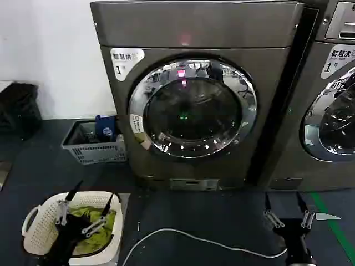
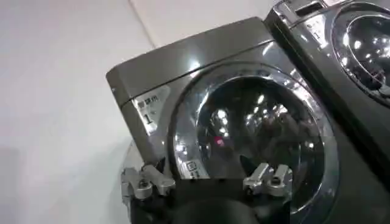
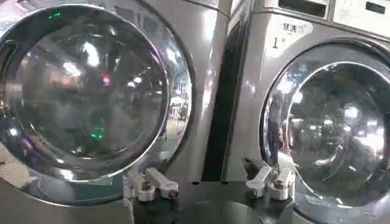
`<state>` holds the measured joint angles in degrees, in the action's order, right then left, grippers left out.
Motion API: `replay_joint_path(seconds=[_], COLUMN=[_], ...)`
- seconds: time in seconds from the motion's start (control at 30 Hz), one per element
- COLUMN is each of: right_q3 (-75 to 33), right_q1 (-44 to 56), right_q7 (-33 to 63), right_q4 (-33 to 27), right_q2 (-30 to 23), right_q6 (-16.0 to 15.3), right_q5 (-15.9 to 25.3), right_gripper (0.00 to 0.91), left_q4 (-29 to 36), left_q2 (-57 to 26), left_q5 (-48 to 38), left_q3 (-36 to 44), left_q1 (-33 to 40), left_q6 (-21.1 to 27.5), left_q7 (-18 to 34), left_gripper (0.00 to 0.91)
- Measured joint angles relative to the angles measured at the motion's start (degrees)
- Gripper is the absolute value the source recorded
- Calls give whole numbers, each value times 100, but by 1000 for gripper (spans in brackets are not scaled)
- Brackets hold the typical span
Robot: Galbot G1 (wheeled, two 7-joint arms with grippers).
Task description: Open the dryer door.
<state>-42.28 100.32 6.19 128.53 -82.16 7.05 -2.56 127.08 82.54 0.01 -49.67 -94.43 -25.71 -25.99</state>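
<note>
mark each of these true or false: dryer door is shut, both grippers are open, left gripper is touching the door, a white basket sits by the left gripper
1. The dryer door is shut. True.
2. The left gripper and the right gripper are both open. True.
3. The left gripper is touching the door. False: it hangs low over the white basket, away from the dryer.
4. A white basket sits by the left gripper. True.
5. The right gripper holds the cable. False: it is empty.

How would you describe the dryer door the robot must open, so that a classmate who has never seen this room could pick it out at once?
Find the dryer, the darker bronze-grey machine next to the white wall. The dryer door is the round porthole on its front, dark glass inside a wide chrome ring. Unlike the similar door on the lighter grey machine beside it, this one is fully in view to the right of a small grey basket.
</note>
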Motion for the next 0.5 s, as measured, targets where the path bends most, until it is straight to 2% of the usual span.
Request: replay_joint_path(seconds=[0.23,0.5], right_q3=[21,59], right_q1=[-22,-155], right_q7=[-27,-279], right_q4=[-18,142], right_q2=[10,162], right_q6=[45,-123], right_q5=[4,18], right_gripper=[907,907], left_q4=[0,-10], left_q2=[-1,-16], left_q5=[1,1], left_q3=[1,4], left_q1=[6,7], left_q6=[-2,-3], left_q7=[-1,-3], left_gripper=[907,907])
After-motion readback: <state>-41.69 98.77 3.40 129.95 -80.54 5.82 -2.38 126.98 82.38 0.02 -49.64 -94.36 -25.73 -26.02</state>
